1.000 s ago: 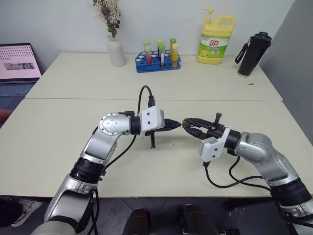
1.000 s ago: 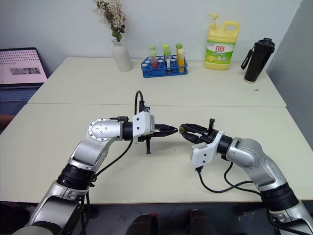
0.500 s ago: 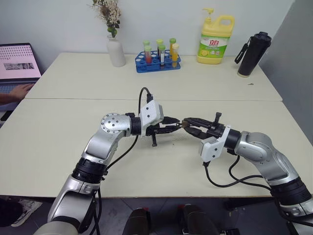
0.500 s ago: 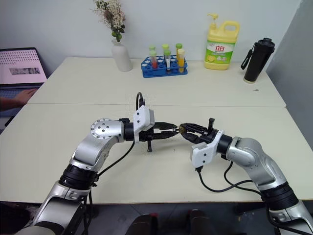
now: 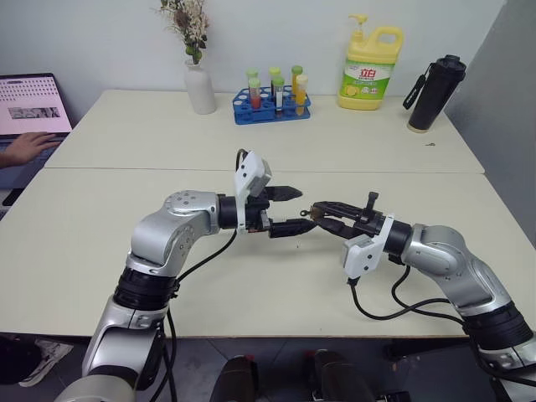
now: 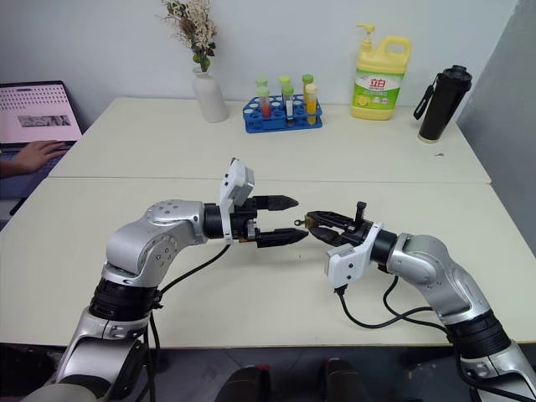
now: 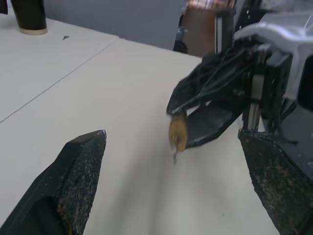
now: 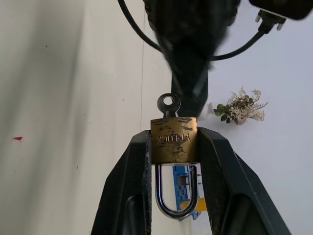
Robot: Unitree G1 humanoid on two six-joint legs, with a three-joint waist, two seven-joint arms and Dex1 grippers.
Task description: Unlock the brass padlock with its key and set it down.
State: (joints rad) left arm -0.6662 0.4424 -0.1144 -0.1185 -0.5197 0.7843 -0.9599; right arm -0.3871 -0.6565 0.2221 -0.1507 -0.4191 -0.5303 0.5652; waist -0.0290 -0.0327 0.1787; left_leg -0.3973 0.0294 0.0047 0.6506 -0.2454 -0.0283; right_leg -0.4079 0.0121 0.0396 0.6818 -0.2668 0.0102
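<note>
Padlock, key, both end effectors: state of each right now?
Brass padlock: clamped between the right end effector's fingers, held above the table.
Shackle: both legs run up to the body; cannot tell if latched.
Key: inserted in the padlock, bow sticking out, nothing gripping it.
Left end effector: open, holding nothing.
Right end effector: shut on the brass padlock.

gold padlock (image 8: 173, 140), silvery shackle (image 8: 174, 195), dark key (image 8: 168, 105)
</note>
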